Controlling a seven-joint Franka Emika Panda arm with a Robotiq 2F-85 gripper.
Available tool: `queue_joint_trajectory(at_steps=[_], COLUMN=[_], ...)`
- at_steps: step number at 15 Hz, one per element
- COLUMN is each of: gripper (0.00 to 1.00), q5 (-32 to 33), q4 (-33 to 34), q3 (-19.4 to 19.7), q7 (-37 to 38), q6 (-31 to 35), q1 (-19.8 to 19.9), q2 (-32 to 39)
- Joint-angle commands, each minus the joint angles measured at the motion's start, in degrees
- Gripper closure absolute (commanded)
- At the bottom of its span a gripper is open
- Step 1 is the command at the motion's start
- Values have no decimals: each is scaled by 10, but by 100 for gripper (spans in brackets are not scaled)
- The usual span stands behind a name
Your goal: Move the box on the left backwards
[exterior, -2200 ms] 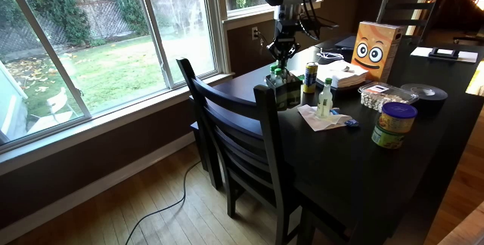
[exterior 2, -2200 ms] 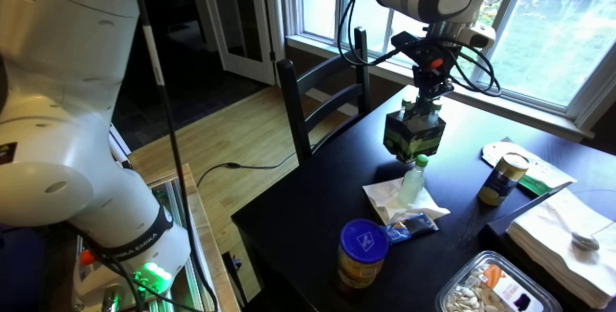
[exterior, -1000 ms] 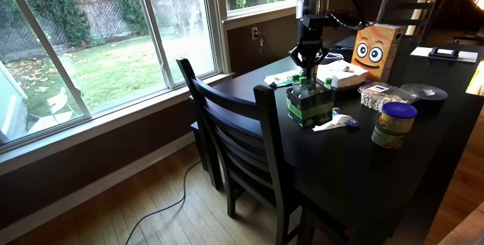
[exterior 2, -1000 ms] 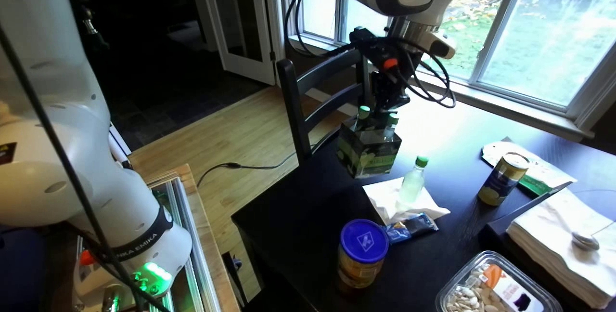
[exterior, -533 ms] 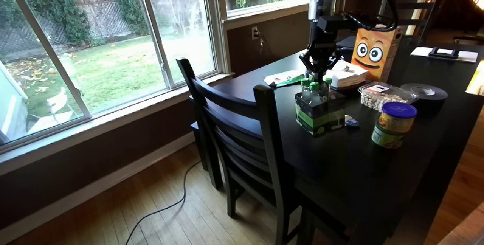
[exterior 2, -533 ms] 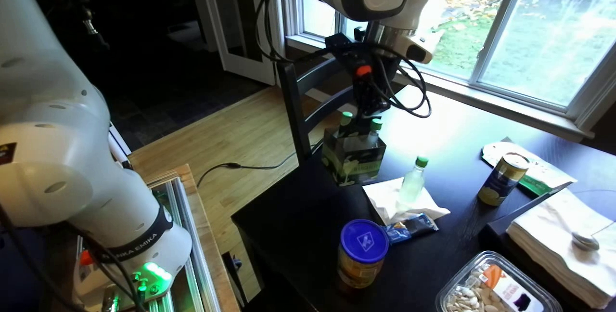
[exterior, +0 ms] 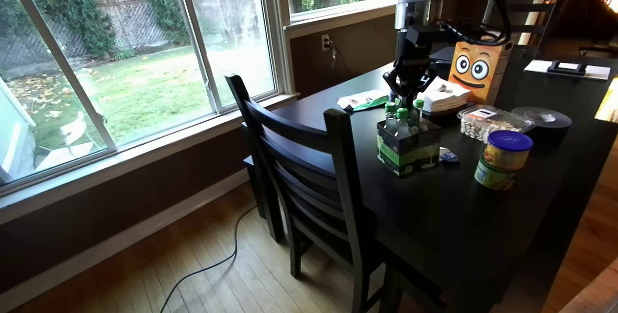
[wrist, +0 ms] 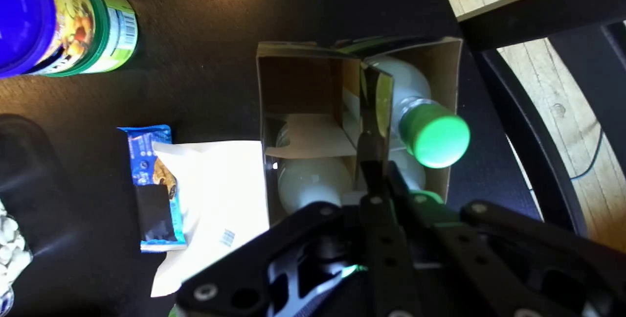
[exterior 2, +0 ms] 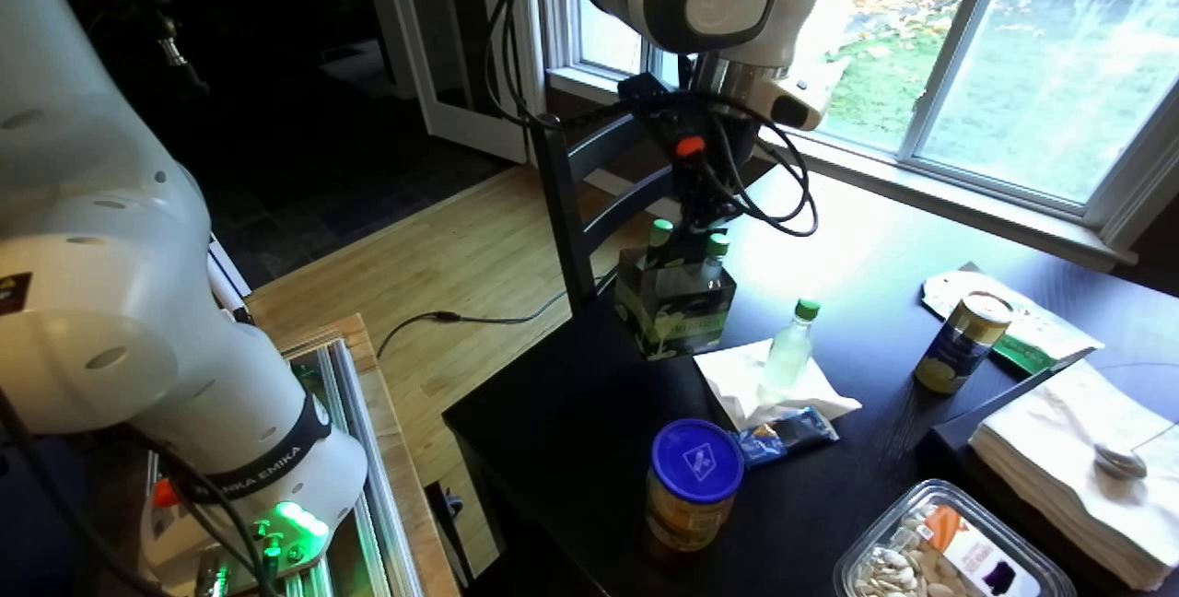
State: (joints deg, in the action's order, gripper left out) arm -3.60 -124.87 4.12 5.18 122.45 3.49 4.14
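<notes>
We see the gripper (wrist: 383,172) pinching the upright middle panel (wrist: 375,97) of the box (exterior: 408,151), with green-capped bottles (wrist: 437,138) in its compartments. We find the box near the edge of the table (exterior 2: 571,399), between the chair (exterior: 347,177) and the white paper (wrist: 225,180), with its base clear of the tabletop, and two stacked tubs (exterior: 503,158) stand apart from it

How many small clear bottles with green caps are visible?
4: one bottle on the white paper; the second, third and fourth in the dark green cardboard carton, partly hidden.
</notes>
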Motion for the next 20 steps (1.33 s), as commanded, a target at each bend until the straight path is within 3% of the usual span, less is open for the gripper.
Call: queue_joint_trajectory(at_steps=[1, 5, 9, 20], gripper=[99, 99, 99, 99], q5=[12, 7, 7, 7], q4=[-58, -133, -187, -266], q3=[-2, 0, -2, 11], q7=[4, 2, 7, -33], q6=[67, 151, 190, 170], q1=[-2, 2, 2, 15], q2=[-32, -68, -102, -184])
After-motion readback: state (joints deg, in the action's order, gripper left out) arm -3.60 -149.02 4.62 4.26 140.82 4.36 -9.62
